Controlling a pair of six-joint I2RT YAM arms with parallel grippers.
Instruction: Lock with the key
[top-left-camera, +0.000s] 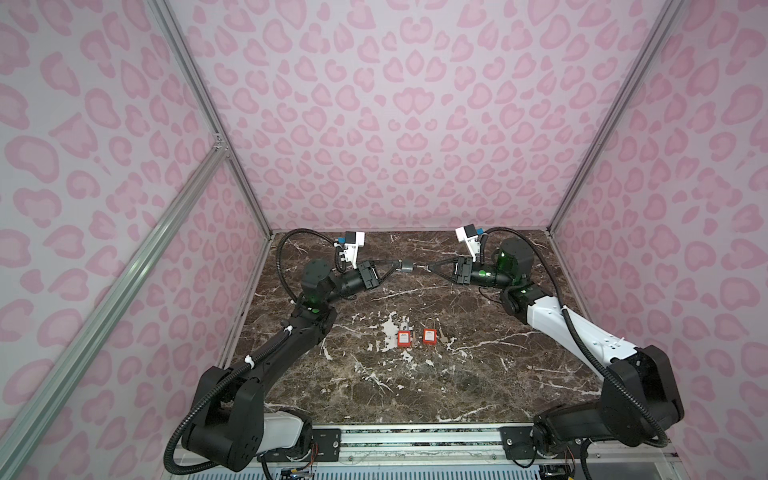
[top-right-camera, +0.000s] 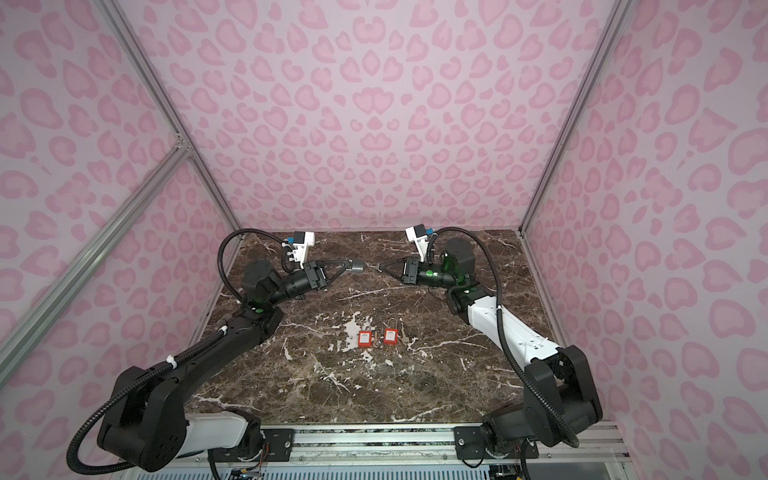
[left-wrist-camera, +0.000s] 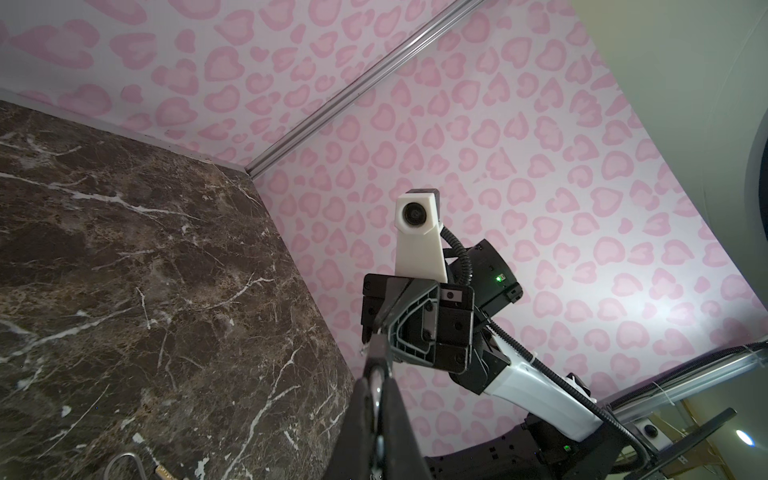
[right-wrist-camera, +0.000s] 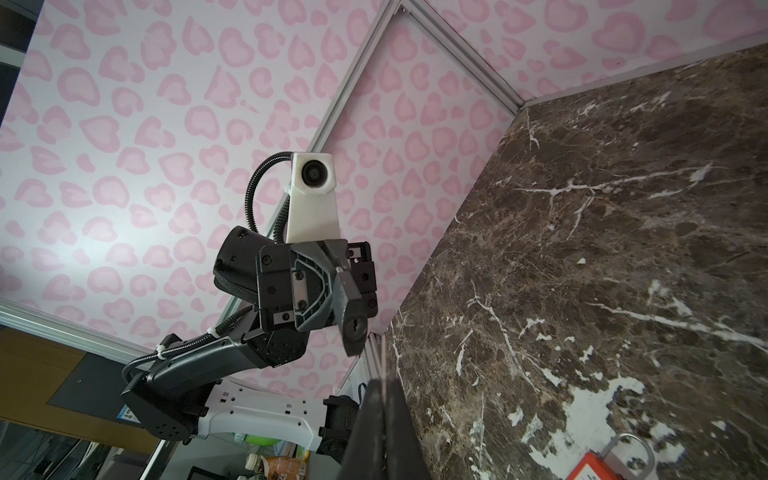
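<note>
Currently dark grey metal padlock (top-left-camera: 409, 266) is clamped in left gripper (top-left-camera: 400, 264); thin silver key (top-left-camera: 420, 267), pinched in right gripper (top-left-camera: 428, 269), is pointed at padlock keyhole (right-wrist-camera: 355, 328), just apart.

At upper centre in a top view, the shackle of the grey padlock (top-left-camera: 409, 265) is hidden inside the left gripper (top-left-camera: 399, 263). A red padlock (right-wrist-camera: 595, 467) is cut off by the right wrist view's edge.

You are looking steeply down on the whole worktop (top-left-camera: 415, 399) from high behind the arms in both top views. From close behind the left gripper (left-wrist-camera: 377, 376) and right gripper (right-wrist-camera: 384, 386), each wrist camera is facing the other gripper.
</note>
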